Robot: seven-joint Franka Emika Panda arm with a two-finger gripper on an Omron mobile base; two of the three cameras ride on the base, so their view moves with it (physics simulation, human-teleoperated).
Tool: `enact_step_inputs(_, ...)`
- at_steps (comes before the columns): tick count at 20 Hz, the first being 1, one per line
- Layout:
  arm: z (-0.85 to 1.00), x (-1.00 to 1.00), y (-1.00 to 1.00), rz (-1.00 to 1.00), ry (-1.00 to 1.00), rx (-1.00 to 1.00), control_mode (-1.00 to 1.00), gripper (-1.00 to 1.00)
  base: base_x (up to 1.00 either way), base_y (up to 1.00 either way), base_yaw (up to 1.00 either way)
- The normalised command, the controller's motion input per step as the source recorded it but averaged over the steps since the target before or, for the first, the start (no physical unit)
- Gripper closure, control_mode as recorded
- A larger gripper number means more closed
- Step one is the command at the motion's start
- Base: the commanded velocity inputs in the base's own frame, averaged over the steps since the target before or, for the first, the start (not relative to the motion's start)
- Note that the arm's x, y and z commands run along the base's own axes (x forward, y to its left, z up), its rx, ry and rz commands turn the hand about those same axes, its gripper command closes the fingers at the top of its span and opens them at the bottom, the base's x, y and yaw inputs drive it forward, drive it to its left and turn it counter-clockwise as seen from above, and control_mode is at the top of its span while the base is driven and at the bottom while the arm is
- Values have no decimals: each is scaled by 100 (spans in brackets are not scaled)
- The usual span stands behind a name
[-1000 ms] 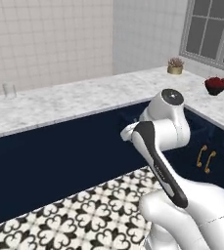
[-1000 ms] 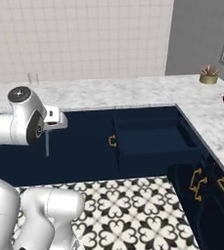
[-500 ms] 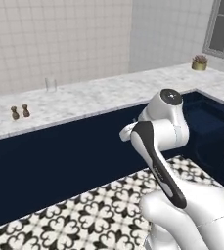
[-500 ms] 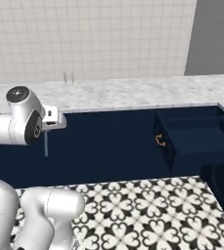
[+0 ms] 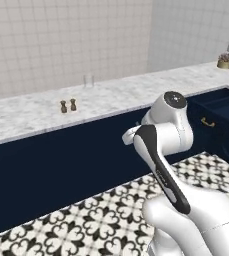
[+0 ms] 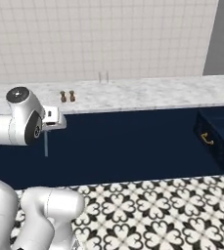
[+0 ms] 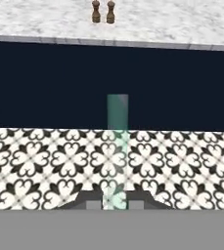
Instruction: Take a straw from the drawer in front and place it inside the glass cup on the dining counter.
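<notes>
Scene has slid right since earlier: open navy-blue drawer (image 6: 216, 139) now at the edge. Fingers (image 7: 115, 199) clamp pale-green translucent straw (image 7: 117, 141); clear glass cup (image 5: 88, 80) on marble worktop (image 5: 31, 112), seen from the base.

No text, label, brand, number or sign can be read anywhere in these views. The dining counter (image 5: 31, 114), the two brown shakers (image 5: 68, 105) on it, the glass cup (image 5: 88, 80) and the navy drawer (image 6: 216, 134) carry no markings, but the dark strip on the robot's arm bears small, unreadable lettering
</notes>
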Motion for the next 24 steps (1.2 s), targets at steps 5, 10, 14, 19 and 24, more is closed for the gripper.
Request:
enact_step_inputs(5, 0, 0, 0, 0, 0, 0, 100, 100, 0, 100, 0)
enact_step_inputs(10, 0, 0, 0, 0, 0, 0, 100, 100, 0, 100, -4)
enact_step_inputs(14, 0, 0, 0, 0, 0, 0, 100, 100, 0, 100, -10)
enact_step_inputs(19, 0, 0, 0, 0, 0, 0, 100, 100, 3, 100, -17)
enact_step_inputs(24, 0, 0, 0, 0, 0, 0, 100, 100, 14, 100, -24)
